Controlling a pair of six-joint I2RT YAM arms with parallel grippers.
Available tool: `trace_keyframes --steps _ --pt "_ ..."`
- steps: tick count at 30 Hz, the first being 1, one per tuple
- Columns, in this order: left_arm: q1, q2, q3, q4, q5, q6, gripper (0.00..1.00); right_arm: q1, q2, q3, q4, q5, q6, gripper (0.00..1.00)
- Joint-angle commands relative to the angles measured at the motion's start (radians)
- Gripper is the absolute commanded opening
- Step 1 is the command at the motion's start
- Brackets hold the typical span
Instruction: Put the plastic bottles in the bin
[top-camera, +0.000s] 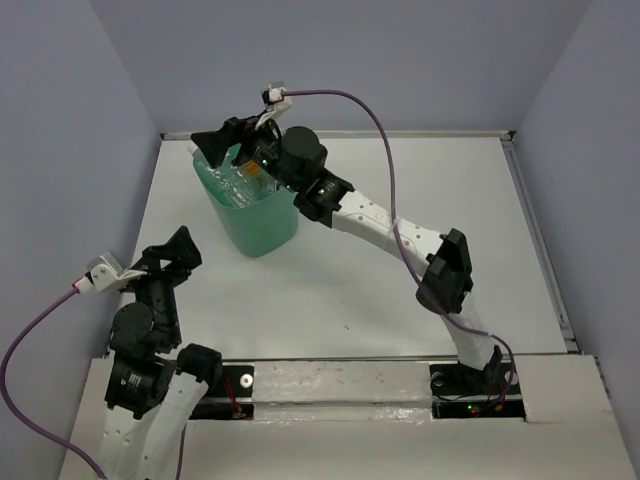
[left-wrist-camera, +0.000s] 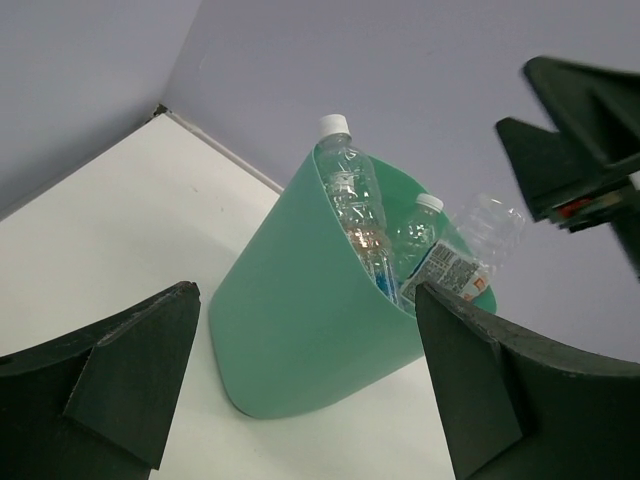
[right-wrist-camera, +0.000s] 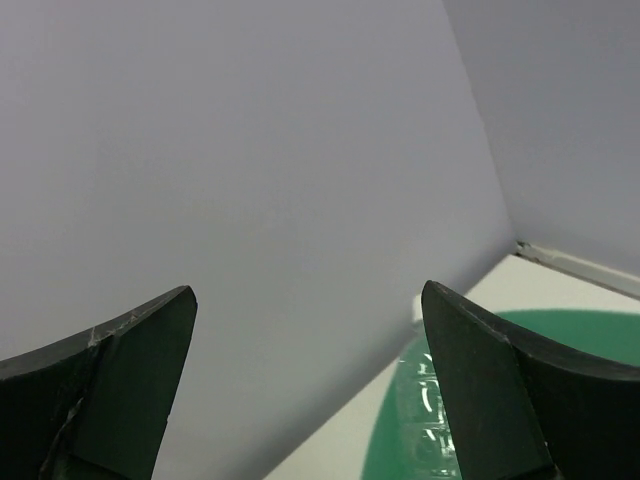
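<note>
The mint-green bin (top-camera: 258, 222) stands at the back left of the table. Several plastic bottles (top-camera: 232, 180) lie inside it. In the left wrist view the bin (left-wrist-camera: 300, 330) holds a tall clear bottle with a white cap (left-wrist-camera: 345, 185), a second white-capped bottle (left-wrist-camera: 418, 228), a crinkled clear bottle (left-wrist-camera: 490, 228) and a bottle with a white label (left-wrist-camera: 448, 270). My right gripper (top-camera: 222, 143) hovers over the bin's far rim, open and empty (right-wrist-camera: 308, 300). My left gripper (top-camera: 175, 250) is open and empty (left-wrist-camera: 308, 300), low and to the left of the bin.
The grey back wall stands right behind the bin. The right wrist view shows the bin's rim (right-wrist-camera: 600, 335) and a clear bottle (right-wrist-camera: 425, 405) below the right finger. My right arm (top-camera: 390, 225) stretches across the table's middle.
</note>
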Motion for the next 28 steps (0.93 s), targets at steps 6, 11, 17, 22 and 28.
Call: trace_keyframes --steps 6,11,17,22,28 --pt "0.010 0.011 0.033 0.039 0.038 0.048 0.99 0.012 -0.403 -0.410 0.238 -0.097 0.003 0.99" --pt "0.008 -0.001 0.037 0.050 0.155 0.049 0.99 0.012 -0.860 -0.869 0.232 0.038 -0.133 0.59" --pt "0.008 0.019 0.079 0.063 0.276 0.025 0.99 0.012 -1.350 -1.317 -0.034 0.239 -0.198 0.06" --pt "0.008 0.029 0.079 0.088 0.363 0.023 0.99 0.012 -1.705 -1.526 -0.239 0.354 -0.121 0.88" --pt "0.008 0.060 0.091 0.091 0.385 0.048 0.99 0.012 -1.782 -1.586 -0.326 0.391 -0.098 1.00"
